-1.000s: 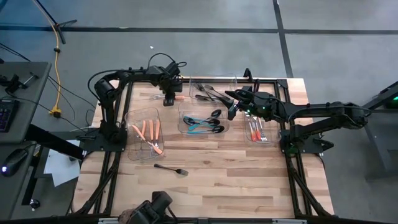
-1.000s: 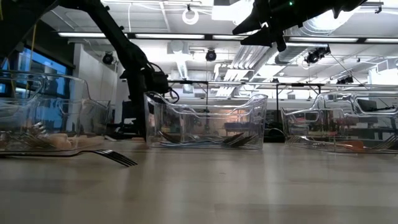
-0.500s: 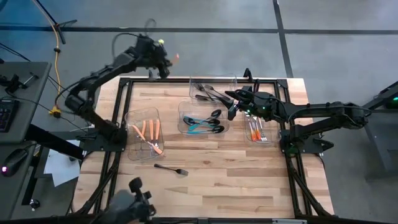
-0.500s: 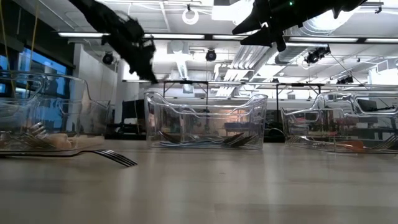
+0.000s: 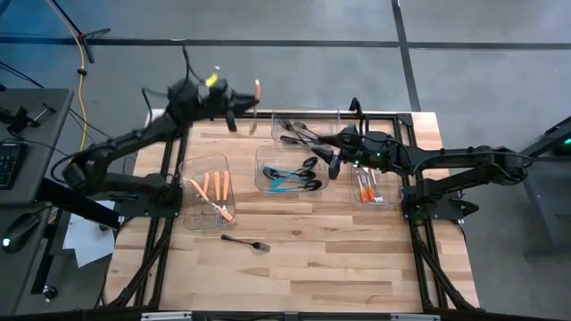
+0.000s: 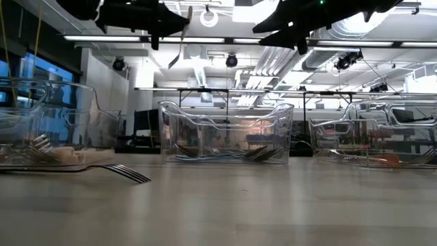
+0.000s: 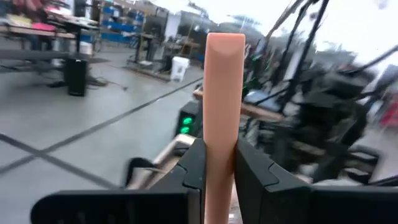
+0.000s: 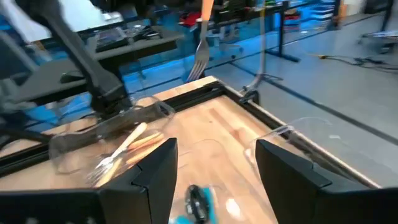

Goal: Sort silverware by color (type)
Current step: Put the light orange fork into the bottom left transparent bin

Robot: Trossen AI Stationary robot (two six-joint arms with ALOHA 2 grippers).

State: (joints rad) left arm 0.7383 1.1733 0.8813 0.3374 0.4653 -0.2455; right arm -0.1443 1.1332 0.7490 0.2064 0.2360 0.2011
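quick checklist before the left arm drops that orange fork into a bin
1. Grip: left gripper shut on the orange-handled fork, handle squarely between the fingers. Ok.
2. Fork clear of the table: it hangs high above the bins in the low view. Ok.
3. Gripper over a target bin: in the high view it is above the table's far edge, not over the left orange bin. Not ok.
4. Right gripper clear: open, hovering beside the teal bin, away from the left bin. Ok.
5. Other orange bin on the right: which one is meant, cannot tell.
6. Black fork loose on the table, unsorted. Not ok.
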